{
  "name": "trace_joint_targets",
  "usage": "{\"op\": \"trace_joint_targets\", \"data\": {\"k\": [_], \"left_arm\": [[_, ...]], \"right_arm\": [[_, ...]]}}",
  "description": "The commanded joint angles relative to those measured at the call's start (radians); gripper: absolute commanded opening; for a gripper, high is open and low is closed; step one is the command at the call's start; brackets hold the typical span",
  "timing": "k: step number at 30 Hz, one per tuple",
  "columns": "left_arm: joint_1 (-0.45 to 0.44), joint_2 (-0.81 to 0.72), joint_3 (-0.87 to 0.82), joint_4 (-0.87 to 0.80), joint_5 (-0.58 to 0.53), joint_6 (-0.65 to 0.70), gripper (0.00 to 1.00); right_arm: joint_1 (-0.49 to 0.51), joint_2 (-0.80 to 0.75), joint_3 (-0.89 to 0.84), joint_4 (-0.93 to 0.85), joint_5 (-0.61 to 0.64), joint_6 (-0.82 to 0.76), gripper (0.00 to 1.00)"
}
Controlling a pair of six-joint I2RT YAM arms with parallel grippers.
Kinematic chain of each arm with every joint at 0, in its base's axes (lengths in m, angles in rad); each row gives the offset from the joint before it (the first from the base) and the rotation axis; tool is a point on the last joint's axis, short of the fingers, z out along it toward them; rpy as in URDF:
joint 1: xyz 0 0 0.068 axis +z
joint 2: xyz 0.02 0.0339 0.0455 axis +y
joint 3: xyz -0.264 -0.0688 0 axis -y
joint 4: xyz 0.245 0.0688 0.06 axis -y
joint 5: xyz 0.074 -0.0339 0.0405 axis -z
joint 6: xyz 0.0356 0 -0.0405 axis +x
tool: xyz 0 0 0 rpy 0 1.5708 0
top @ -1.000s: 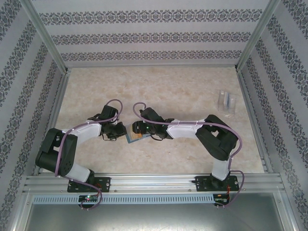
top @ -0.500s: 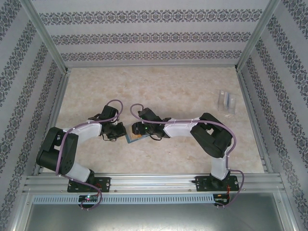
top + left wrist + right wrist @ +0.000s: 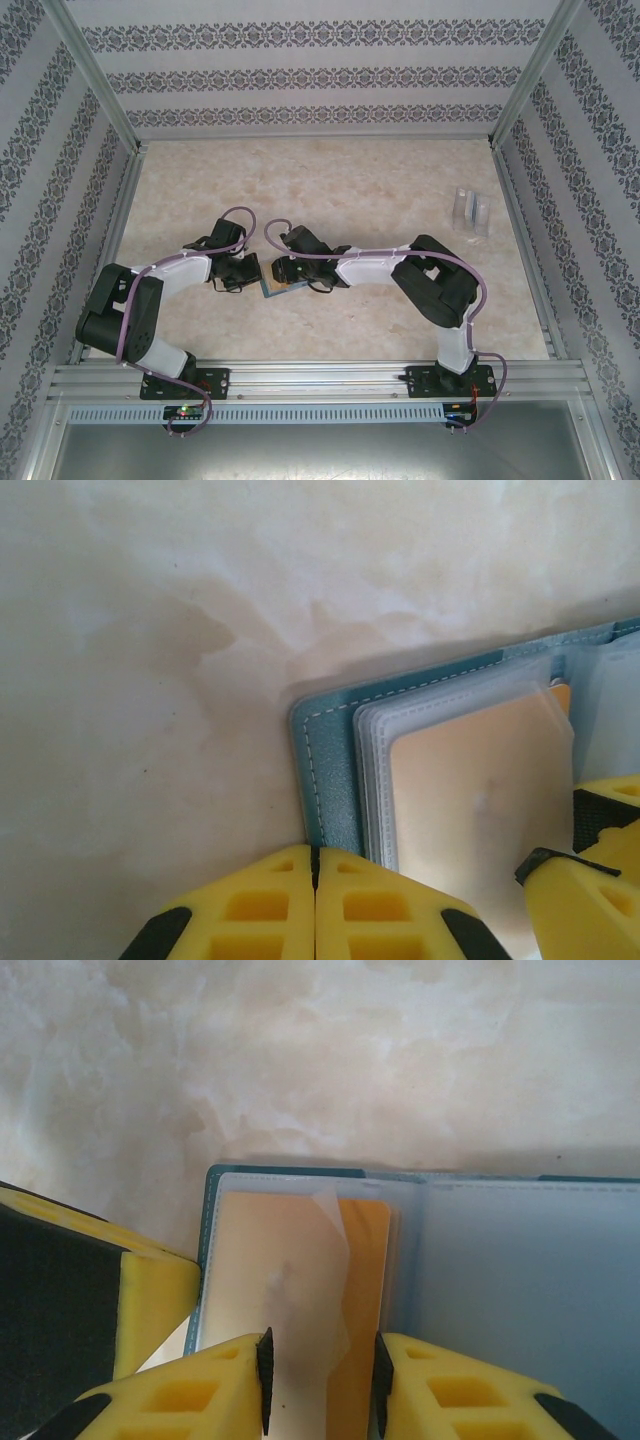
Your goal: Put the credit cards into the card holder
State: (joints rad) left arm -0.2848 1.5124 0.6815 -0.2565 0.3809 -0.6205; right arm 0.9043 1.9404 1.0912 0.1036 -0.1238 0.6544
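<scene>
Card holder: the teal card holder [image 3: 328,780] lies open and flat on the surface [image 3: 150,630], near the front and between the two arms, with its clear sleeves facing up.
Card: a tan-orange card [image 3: 295,1280] lies on the left half of the card holder, partly under a frosted sleeve [image 3: 332,1260]. I cannot tell how deep it sits.
Left gripper: the left gripper [image 3: 315,852] has its jaws pressed together with no gap, and its tips rest on the near edge of the teal cover. I judge that it pins the card holder down and does not pinch it.
Right gripper: the right gripper [image 3: 322,1345] has its jaws a little spread over the card, and the sleeve edge runs into the gap. Nothing is clearly pinched.
Step in hand: it seems the card is being seated into its sleeve while the card holder is held against sliding.
Next move: probably a gentle opening of both grippers. It needs care, so that the thin sleeve does not fold.
Elsewhere: a clear stand [image 3: 470,212] is well apart, at the far right of the surface.
</scene>
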Motion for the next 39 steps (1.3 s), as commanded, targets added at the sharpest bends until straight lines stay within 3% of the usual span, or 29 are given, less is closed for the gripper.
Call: {"op": "trace_joint_targets", "data": {"k": [1,14,20,26,32,39], "left_arm": [[0.005,0.022,0.013,0.008,0.016,0.012,0.05],[0.004,0.003,0.015,-0.011,0.011,0.014,0.06],[0.004,-0.007,0.010,0.000,0.034,0.014,0.16],[0.004,-0.041,0.007,-0.025,0.024,0.020,0.19],[0.006,-0.085,0.004,-0.054,0.010,0.018,0.27],[0.006,-0.106,-0.046,-0.027,0.004,0.011,0.32]], "right_arm": [[0.021,0.013,0.026,0.017,-0.034,-0.020,0.35],[0.027,-0.094,-0.025,0.026,-0.015,0.003,0.38],[-0.031,-0.184,-0.080,-0.006,0.020,-0.048,0.41],[-0.071,-0.237,-0.070,-0.169,0.140,-0.163,0.50],[-0.051,-0.171,0.015,-0.341,0.275,-0.217,0.55],[-0.011,-0.078,0.100,-0.411,0.354,-0.254,0.60]]}}
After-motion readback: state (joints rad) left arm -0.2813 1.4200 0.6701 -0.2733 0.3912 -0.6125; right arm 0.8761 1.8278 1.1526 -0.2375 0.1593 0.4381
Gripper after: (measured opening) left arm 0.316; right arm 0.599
